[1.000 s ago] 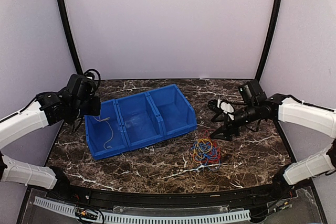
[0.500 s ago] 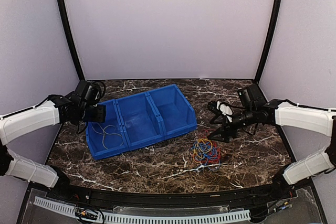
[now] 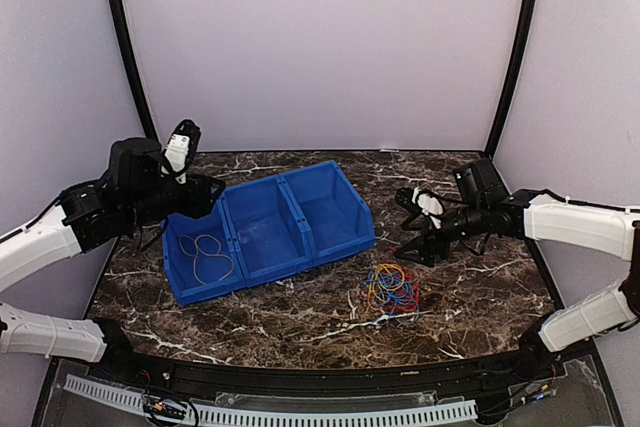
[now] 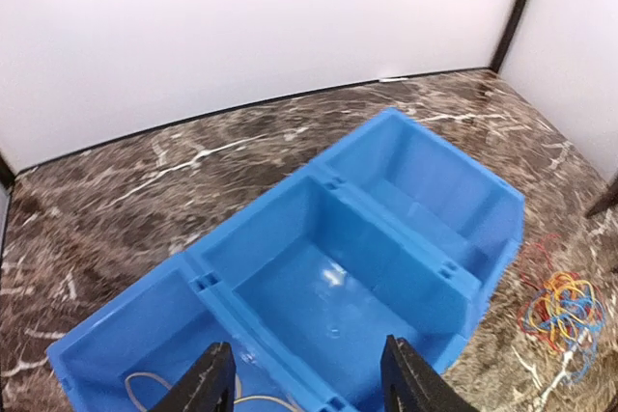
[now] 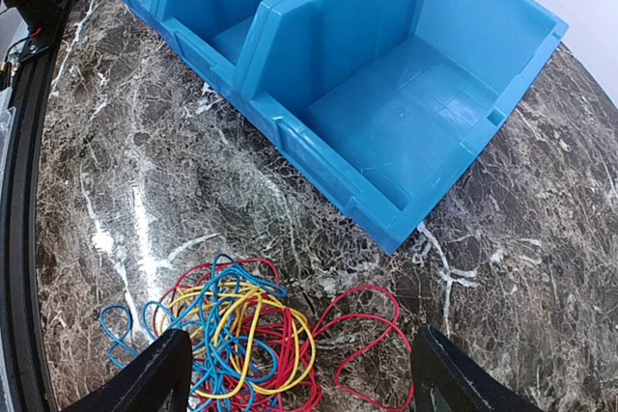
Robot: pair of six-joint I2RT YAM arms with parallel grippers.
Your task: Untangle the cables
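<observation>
A tangle of red, blue and yellow cables (image 3: 392, 287) lies on the marble in front of the blue bin (image 3: 330, 169); one red loop trails to the side. My right gripper (image 3: 405, 225) hovers open just above and behind it. In the right wrist view the tangle (image 5: 232, 335) sits by the left finger of the right gripper (image 5: 304, 378), and nothing is gripped. A pale tan cable (image 3: 205, 252) lies coiled in the bin's left compartment. My left gripper (image 3: 205, 195) is open and empty above the bin's back left. Its wrist view shows the left gripper (image 4: 309, 388) over the divider between the left and middle compartments.
The bin (image 4: 319, 176) has three compartments and lies at an angle across the table's left half. Its middle and right compartments (image 5: 406, 103) hold nothing. The far wall stands behind the bin. The tangle (image 4: 563, 311) shows at the left wrist view's right edge.
My left gripper opened and let the pale cable drop into the left compartment, then lifted and swung toward the middle of the bin. The right gripper edged slightly closer to the tangle.
</observation>
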